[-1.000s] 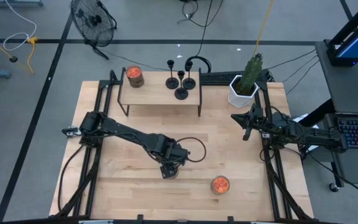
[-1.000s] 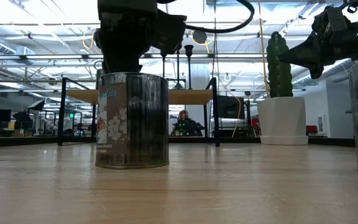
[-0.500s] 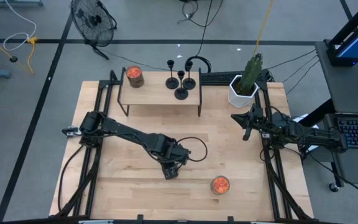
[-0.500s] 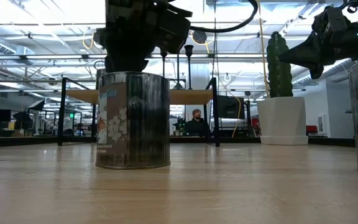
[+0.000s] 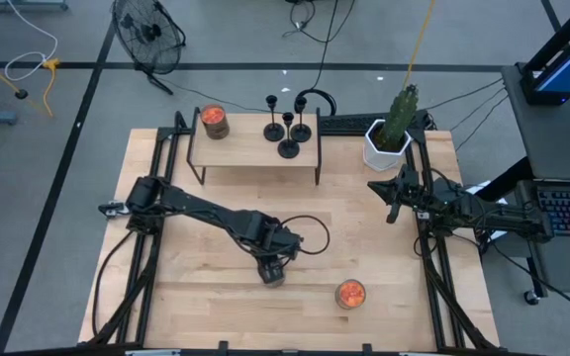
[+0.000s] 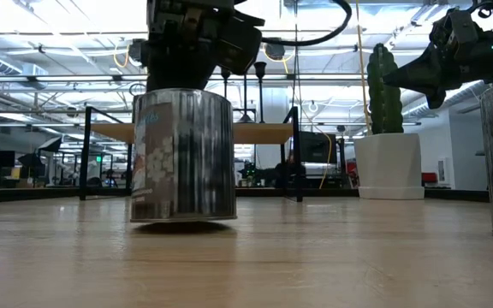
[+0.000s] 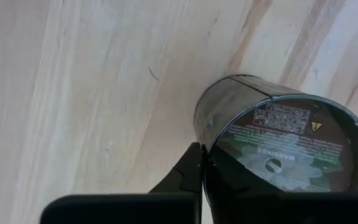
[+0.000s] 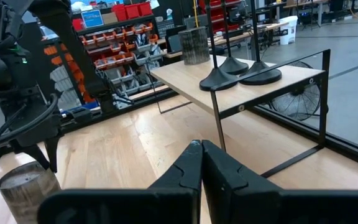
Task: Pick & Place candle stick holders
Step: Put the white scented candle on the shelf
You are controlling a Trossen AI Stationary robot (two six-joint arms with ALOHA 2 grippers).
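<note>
The left gripper point(image 5: 273, 271) is clamped on the silver can point(image 6: 182, 154) – lifted just off the table point(image 5: 206, 287). The right gripper point(image 5: 392, 190) waits, fingers together. The three candle stick holders point(image 5: 288, 127) stand on the small shelf point(image 5: 245, 148).

A grey floor point(image 5: 57, 198) crossed by dark lines surrounds the wooden bench point(image 5: 206, 297). A black fan point(image 5: 148, 32) stands on the floor beyond it. Bright ceiling lights point(image 6: 75, 17) run overhead, and shelving with red bins point(image 8: 114, 28) lines the far side.
</note>
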